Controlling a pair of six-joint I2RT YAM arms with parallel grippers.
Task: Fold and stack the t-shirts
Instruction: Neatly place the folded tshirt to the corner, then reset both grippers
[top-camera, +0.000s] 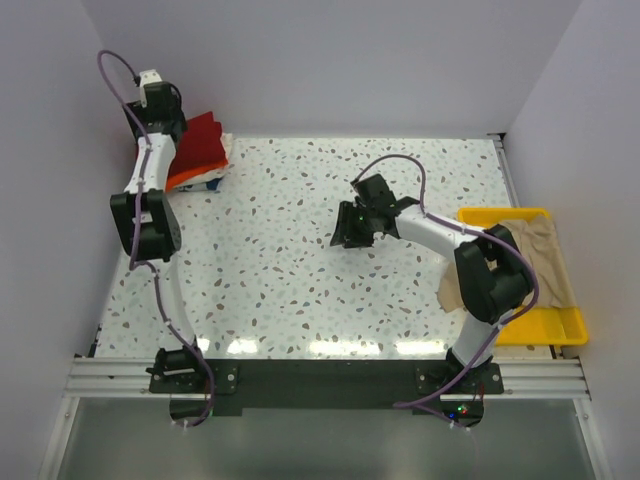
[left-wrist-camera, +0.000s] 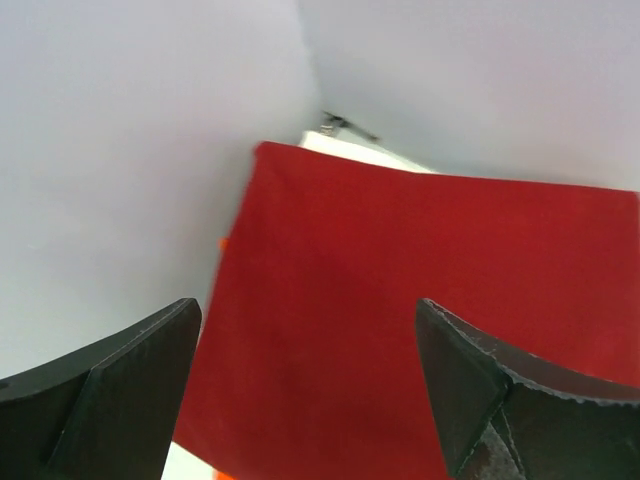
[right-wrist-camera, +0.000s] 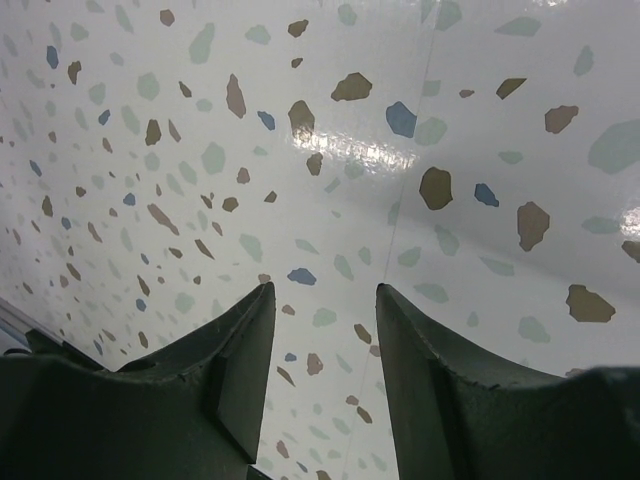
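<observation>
A folded dark red t-shirt tops a stack in the far left corner. Bright orange cloth and a whitish edge show beneath it. My left gripper hovers at the stack's left side. In the left wrist view its jaws stand wide open over the red shirt, holding nothing, and an orange sliver peeks out at the edge. A beige-tan t-shirt lies crumpled in the yellow tray at the right. My right gripper hangs open over bare tabletop, empty.
The yellow plastic tray sits at the table's right edge, beside the right arm. Grey walls close in behind and to the left of the stack. The speckled tabletop lies between the two arms.
</observation>
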